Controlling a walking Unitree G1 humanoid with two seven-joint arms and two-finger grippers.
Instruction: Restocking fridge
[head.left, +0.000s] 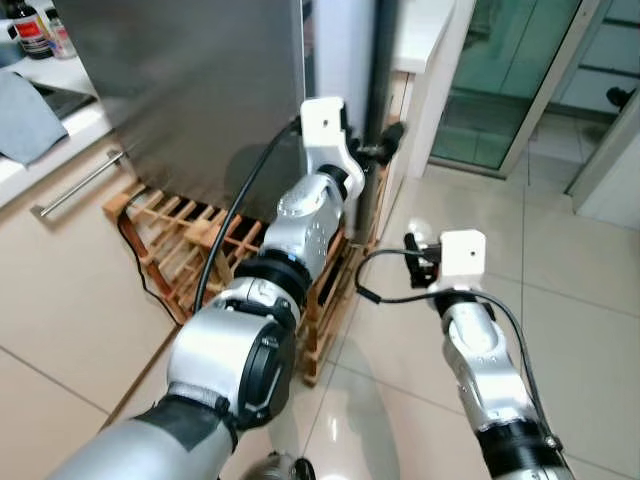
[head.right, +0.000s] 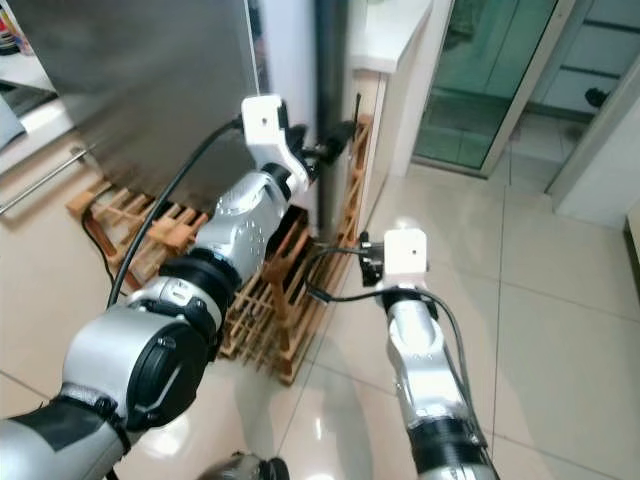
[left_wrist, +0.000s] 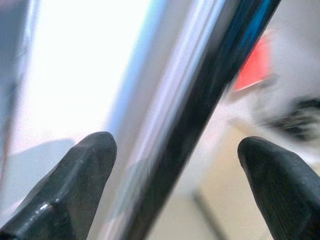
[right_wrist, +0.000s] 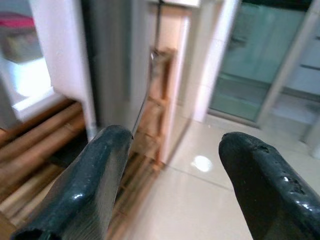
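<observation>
Wooden rack (head.left: 180, 240) below fridge door (head.left: 190, 90), on floor (head.left: 560, 270).

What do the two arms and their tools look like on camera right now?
Both arms are silver metal with black joint rings. Each wrist carries a white box-shaped housing, with a black cable looping back along the arm. The left tool and right tool each have two long black fingers, glossy and blunt-tipped.

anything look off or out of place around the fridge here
Nothing looks spilled or damaged. One oddity: a wooden rack sits on the floor right under the fridge door, wedged against the cabinet. The left hand is at the door's edge.
</observation>
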